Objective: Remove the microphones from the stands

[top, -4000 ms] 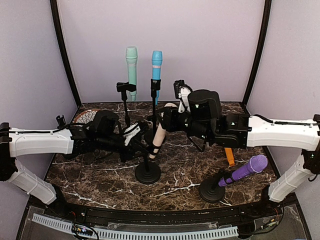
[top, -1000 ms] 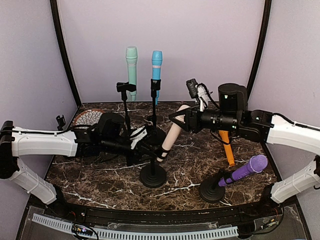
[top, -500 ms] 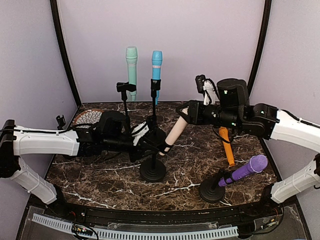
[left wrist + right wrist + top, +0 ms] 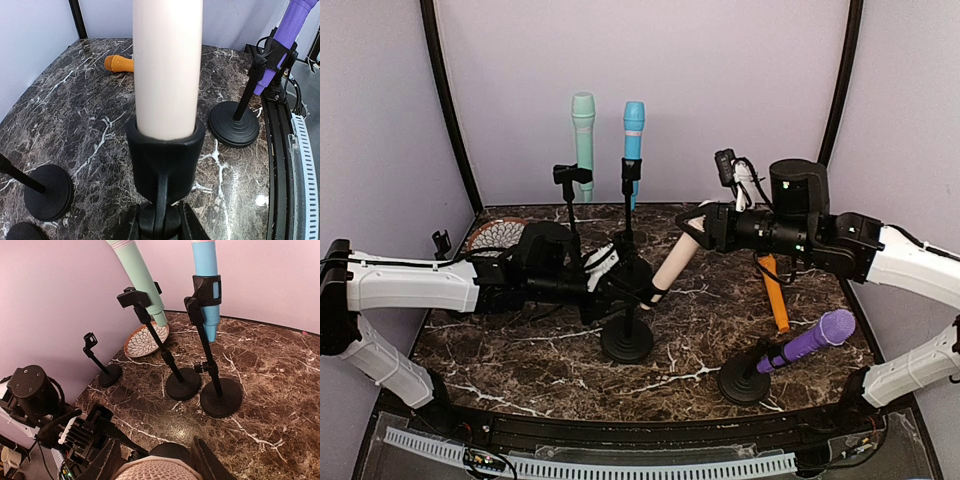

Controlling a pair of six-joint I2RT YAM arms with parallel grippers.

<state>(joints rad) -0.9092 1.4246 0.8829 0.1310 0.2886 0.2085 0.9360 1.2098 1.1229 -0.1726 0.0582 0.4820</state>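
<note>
right hand [image 4: 696, 228] clamped on cream microphone [image 4: 670, 265], left hand [image 4: 623, 292] clamped on its stand [image 4: 627, 342]

the cream microphone leans up to the right over the middle of the bench [image 4: 520, 350], its lower end seated in the stand's clip [image 4: 165, 150]. the top and right wrist views show both arms meeting on it. the left wrist view shows the clip wrapped round the barrel and the fingers [image 4: 134, 227] pressed on either side of the joint beneath. the right wrist view shows its fingers [image 4: 106, 464] closed on either side of the mesh head. five microphones: the cream one, a teal microphone [image 4: 583, 130] and a blue microphone [image 4: 634, 130] upright at the back, a purple microphone [image 4: 817, 338] tilted at front right, and an orange microphone [image 4: 773, 295] lying flat on the bench. five stands, the fifth a small stand [image 4: 441, 242] at far left, near one patterned plate [image 4: 492, 232].
</note>
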